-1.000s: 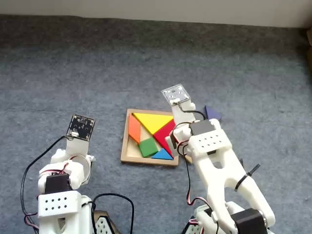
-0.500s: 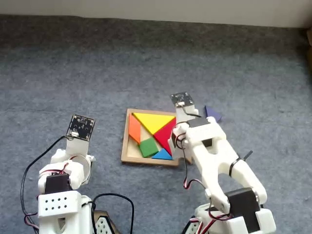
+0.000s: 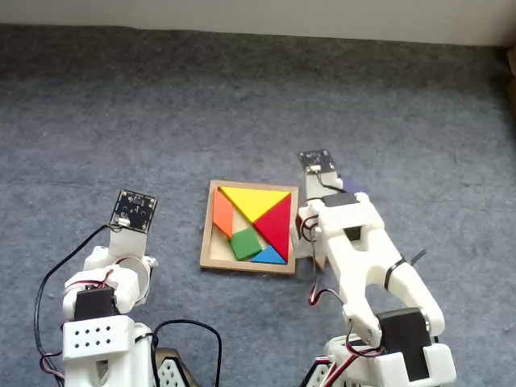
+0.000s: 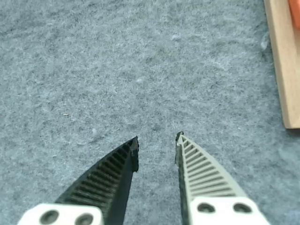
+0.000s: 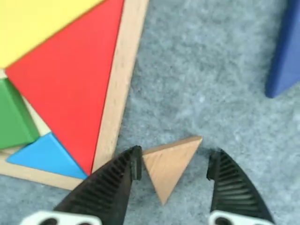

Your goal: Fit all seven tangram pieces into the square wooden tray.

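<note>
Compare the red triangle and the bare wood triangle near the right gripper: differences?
Finish: the red triangle is painted, the wood triangle bare. Size: the red triangle is clearly larger than the wood one. Place: red sits in the tray against its rim; wood lies on the carpet outside it, between the fingertips of the open right gripper. Both lie flat.

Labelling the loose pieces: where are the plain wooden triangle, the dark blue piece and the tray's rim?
plain wooden triangle [image 5: 168, 164], right wrist view, middle of its top face.
dark blue piece [image 5: 287, 51], right wrist view, visible face.
tray [image 5: 118, 89], right wrist view, wooden rim.
</note>
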`<state>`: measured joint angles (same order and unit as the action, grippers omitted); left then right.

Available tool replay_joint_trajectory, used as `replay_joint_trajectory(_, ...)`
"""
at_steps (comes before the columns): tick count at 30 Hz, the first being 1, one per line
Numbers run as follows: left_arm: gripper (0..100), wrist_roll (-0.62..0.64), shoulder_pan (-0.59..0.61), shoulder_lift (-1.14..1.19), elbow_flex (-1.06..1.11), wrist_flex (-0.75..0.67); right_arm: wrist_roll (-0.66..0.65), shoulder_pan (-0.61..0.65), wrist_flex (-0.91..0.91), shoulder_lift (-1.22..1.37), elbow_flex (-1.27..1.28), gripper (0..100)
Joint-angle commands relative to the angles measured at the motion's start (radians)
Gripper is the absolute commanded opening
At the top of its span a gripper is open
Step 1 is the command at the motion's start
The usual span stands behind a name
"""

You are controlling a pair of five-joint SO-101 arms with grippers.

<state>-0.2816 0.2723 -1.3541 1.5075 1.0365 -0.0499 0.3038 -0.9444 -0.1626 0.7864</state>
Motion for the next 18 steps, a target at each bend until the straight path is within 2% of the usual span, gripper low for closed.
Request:
replay_joint_trajectory(1,15,0.003,0.012,-0.013,-0.007,-0.015,0.032,0.012,0.019,-0.005,-0.008,22.8)
replay_joint_trajectory(5,15,0.003,0.012,-0.013,-0.007,-0.015,0.109,0.028,0.019,-0.005,-0.007,22.8)
replay_joint_trajectory(14,15,0.003,0.012,-0.013,-0.007,-0.015,0.114,0.025,0.019,-0.005,-0.007,22.6)
replay_joint_trajectory(18,15,0.003,0.012,-0.013,-0.007,-0.015,0.114,0.025,0.021,-0.005,-0.007,17.0)
